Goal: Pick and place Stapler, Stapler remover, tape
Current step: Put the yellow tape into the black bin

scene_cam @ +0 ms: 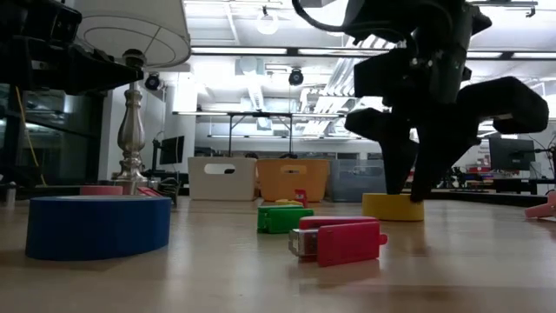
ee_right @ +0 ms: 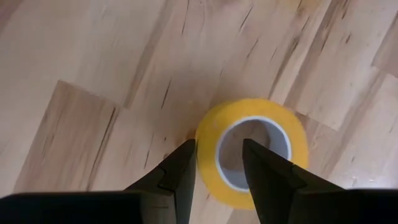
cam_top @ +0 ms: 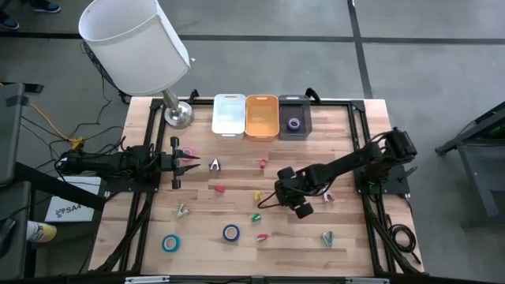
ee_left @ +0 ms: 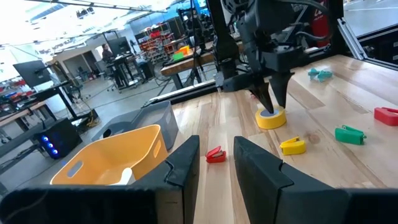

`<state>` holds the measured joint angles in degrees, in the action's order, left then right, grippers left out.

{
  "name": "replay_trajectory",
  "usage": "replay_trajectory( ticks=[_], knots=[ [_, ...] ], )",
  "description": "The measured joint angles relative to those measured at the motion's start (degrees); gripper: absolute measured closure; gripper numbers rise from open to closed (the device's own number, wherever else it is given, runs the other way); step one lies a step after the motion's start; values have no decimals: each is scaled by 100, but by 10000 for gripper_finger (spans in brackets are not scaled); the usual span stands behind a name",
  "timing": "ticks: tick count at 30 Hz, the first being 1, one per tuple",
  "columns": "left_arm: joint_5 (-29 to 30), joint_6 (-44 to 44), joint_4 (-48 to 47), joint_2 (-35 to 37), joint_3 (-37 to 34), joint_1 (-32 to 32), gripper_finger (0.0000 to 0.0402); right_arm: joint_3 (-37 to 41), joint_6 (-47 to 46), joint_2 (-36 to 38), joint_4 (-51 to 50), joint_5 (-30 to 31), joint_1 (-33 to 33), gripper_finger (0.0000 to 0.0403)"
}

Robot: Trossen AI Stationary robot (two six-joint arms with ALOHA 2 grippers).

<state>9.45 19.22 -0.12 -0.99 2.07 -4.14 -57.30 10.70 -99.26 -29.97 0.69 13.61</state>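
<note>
A yellow tape roll [ee_right: 252,152] lies flat on the wooden table right of the middle. My right gripper [ee_right: 219,149] points down over it, open by a narrow gap, one finger outside the ring's wall and one over its hole. The gripper hides the roll in the high view. A blue tape roll [cam_top: 170,242] and another roll [cam_top: 230,233] lie near the front edge, and a purple one [cam_top: 294,123] lies in the dark bin. A red stapler [scene_cam: 339,241] lies toward the front. My left gripper [cam_top: 177,162] waits level at the table's left, open with nothing in it. My right gripper comes at the yellow roll from above, its fingers [scene_cam: 395,178] standing on either side of the ring's wall [ee_right: 206,146], with their tips about level with the roll's top. Whether they touch the wall, I cannot tell. The roll lies flat on the table.
White [cam_top: 229,114], orange [cam_top: 262,117] and dark grey [cam_top: 294,110] bins stand in a row at the far edge, a lamp [cam_top: 177,110] to their left. Small green [cam_top: 256,217], yellow [cam_top: 257,195] and red [cam_top: 263,163] items and metal claw-shaped pieces [cam_top: 215,165] lie scattered about the middle.
</note>
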Motion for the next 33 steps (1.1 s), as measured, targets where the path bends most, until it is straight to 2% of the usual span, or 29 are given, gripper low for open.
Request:
replay_trajectory(
  ticks=[11,14,20,22,28,33],
  knots=[
    [0,0,0,0,2,0,305,0,-96,-210,63,-34,-11,286],
    [0,0,0,0,0,0,305,0,-249,-210,62,2,-36,306],
    [0,0,0,0,0,0,305,0,-377,-173,65,-13,-87,371],
    [0,0,0,0,2,0,305,-3,-502,-103,41,-21,-127,372],
    [0,0,0,0,0,0,305,-413,-682,160,-723,31,-434,372],
    [0,0,0,0,2,0,305,-902,-450,409,-1590,239,-993,368]
  ],
)
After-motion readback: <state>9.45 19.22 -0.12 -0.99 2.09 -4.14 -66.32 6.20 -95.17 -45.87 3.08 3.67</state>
